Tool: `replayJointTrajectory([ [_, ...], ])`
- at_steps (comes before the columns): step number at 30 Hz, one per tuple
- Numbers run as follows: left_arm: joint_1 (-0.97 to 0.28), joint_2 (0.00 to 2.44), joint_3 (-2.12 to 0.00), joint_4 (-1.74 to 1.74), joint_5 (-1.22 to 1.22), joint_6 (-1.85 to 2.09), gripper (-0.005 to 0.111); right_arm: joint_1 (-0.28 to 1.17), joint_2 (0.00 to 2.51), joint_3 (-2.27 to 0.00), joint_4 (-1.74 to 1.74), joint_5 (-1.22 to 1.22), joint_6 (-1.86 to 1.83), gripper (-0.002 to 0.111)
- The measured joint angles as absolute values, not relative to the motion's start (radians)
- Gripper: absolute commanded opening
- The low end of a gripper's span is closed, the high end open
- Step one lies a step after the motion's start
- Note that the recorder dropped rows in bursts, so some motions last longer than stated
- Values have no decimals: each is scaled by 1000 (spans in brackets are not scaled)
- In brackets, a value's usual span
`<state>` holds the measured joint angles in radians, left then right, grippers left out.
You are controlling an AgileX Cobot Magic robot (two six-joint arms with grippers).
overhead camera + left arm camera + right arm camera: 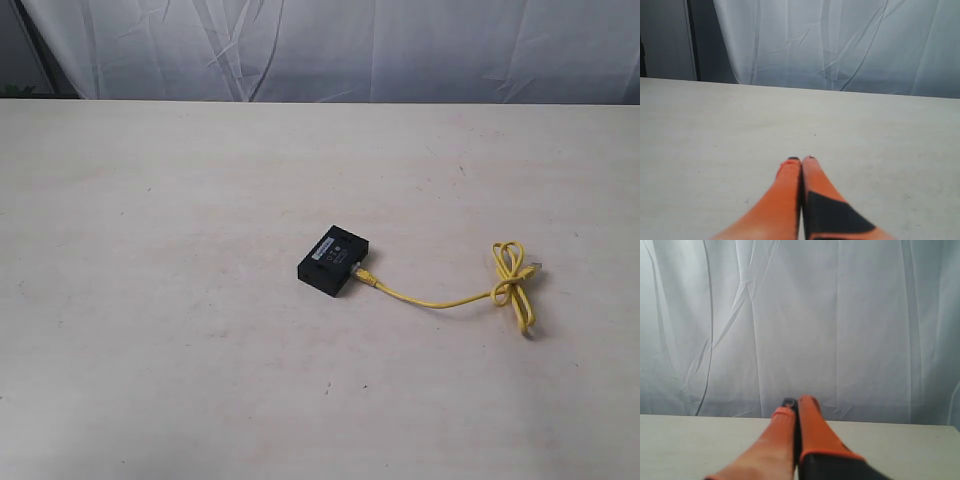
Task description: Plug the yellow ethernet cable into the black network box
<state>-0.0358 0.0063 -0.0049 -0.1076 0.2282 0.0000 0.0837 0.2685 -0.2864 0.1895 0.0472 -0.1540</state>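
The black network box (335,262) lies flat on the pale table (150,300), a little below the centre of the exterior view and just right of the middle. A white label strip (322,248) is on its top face. The yellow ethernet cable (440,302) starts at the right side of the box, where its near plug (362,271) touches the box wall. If the plug sits fully inside the port, I cannot tell at this size. From there the cord runs to the right in a soft curve and ends in a knotted loop (510,272) in the right part of the frame, well apart from the box.

No arm is seen in the exterior view. In the left wrist view the left gripper (801,161) has its orange fingers pressed together, with nothing between them, above bare table. In the right wrist view the right gripper (796,402) is also fully closed and empty, in front of the white curtain (850,315).
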Motion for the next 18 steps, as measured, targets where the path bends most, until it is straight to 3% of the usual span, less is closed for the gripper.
replayJointTrajectory([
  [18, -36, 6, -5, -53, 228, 0, 0, 84, 269, -281, 192, 44, -154, -1],
])
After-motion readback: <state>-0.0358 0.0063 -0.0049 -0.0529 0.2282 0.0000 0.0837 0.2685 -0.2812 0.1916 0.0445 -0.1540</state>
